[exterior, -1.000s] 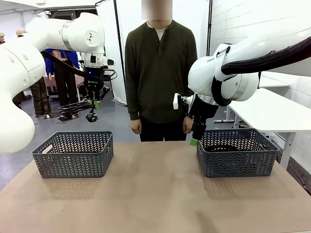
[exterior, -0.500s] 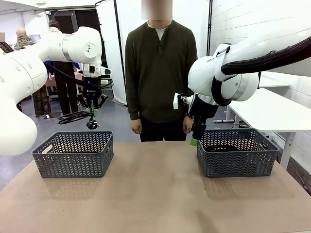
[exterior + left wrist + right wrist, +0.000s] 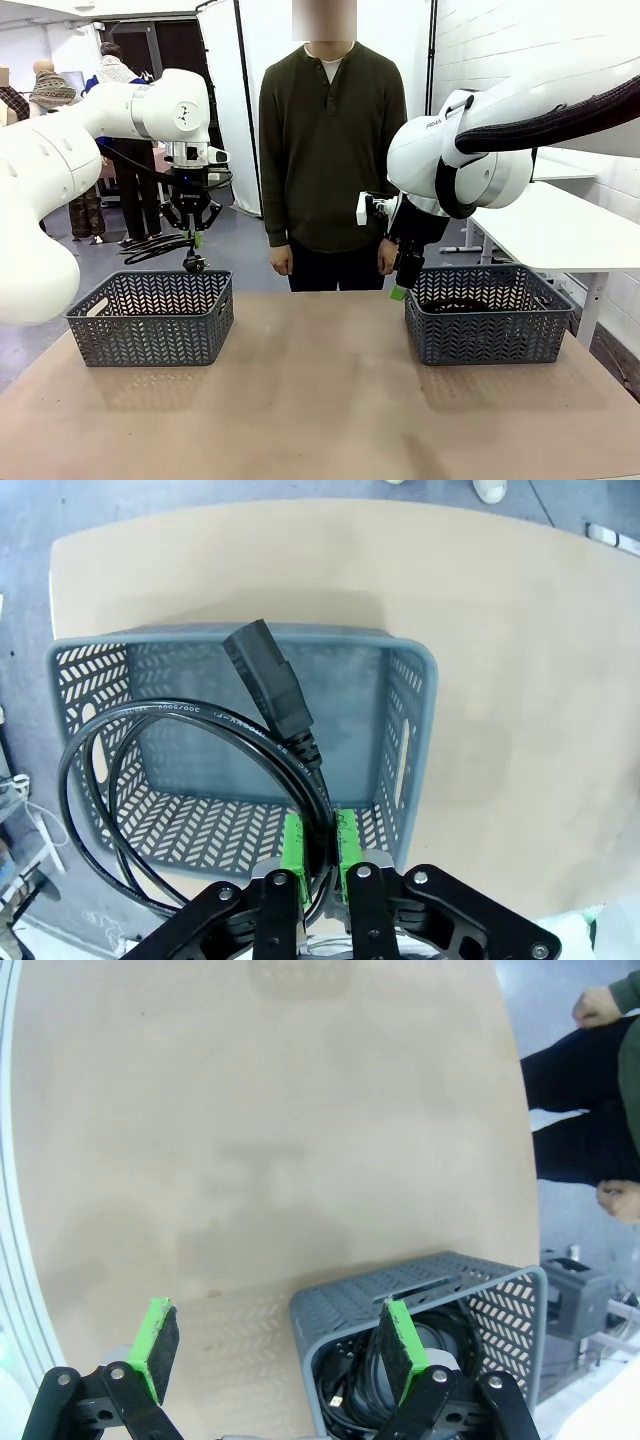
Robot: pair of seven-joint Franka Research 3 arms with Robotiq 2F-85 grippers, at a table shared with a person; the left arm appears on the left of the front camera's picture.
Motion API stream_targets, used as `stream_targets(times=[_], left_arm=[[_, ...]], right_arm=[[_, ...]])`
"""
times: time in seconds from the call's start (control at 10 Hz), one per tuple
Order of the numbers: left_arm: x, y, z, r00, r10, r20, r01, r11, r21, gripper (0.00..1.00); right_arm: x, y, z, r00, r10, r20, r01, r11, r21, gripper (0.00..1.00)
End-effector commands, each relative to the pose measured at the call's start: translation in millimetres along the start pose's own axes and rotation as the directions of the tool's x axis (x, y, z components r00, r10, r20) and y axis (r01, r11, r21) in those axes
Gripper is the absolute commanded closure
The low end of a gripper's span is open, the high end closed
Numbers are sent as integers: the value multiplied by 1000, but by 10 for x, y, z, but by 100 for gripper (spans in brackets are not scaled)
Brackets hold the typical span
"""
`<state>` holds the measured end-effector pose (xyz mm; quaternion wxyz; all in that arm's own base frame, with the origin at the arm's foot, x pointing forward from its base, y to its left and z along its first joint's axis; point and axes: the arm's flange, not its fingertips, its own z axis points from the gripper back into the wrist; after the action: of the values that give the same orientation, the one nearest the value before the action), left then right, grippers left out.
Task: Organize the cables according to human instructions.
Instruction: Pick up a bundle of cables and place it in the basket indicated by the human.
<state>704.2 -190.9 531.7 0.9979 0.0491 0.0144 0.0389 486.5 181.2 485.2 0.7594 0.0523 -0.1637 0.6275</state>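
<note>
A bare tan table (image 3: 320, 400) stands on grey flooring, the human (image 3: 330, 150) at its far side. Below the left gripper (image 3: 320, 845) – clamped on a coiled cable (image 3: 200, 780), plug pointing away from its fingers – sits a grey basket (image 3: 410, 710). Under the right gripper (image 3: 275, 1345), pads wide apart, another basket (image 3: 400, 1290) holds coiled cables (image 3: 375, 1375).

Bright, even overhead light throughout, without glare. Soft diffuse shadows under the two grey plastic lattice baskets (image 3: 152, 316) on the matte tan tabletop (image 3: 320, 400). Front view sharp from lower edge to far background. Strong wide-angle bending in both wrist views, table edges curving along the left and upper borders. Slightly blurred at the bottom of the left wrist frame, closest to the lens.
</note>
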Motion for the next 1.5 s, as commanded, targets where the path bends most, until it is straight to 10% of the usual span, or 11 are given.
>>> stream_targets(times=[0.0,0.3,0.4,1.4], left_arm=[[-996,384,-656,998,56,26,-55,998,-37,100],[-1020,378,-753,996,93,13,-92,994,-56,100],[73,36,-202,999,36,6,-36,999,-10,100],[-96,98,-358,998,67,-6,-68,998,-14,100]], right_arm=[[4,2,-4,1000,-4,-8,4,1000,-6,0],[4,2,-4,1000,-4,-8,4,1000,-6,0],[4,2,-4,1000,-4,-8,4,1000,-6,0],[4,2,-4,1000,-4,-8,4,1000,-6,0]])
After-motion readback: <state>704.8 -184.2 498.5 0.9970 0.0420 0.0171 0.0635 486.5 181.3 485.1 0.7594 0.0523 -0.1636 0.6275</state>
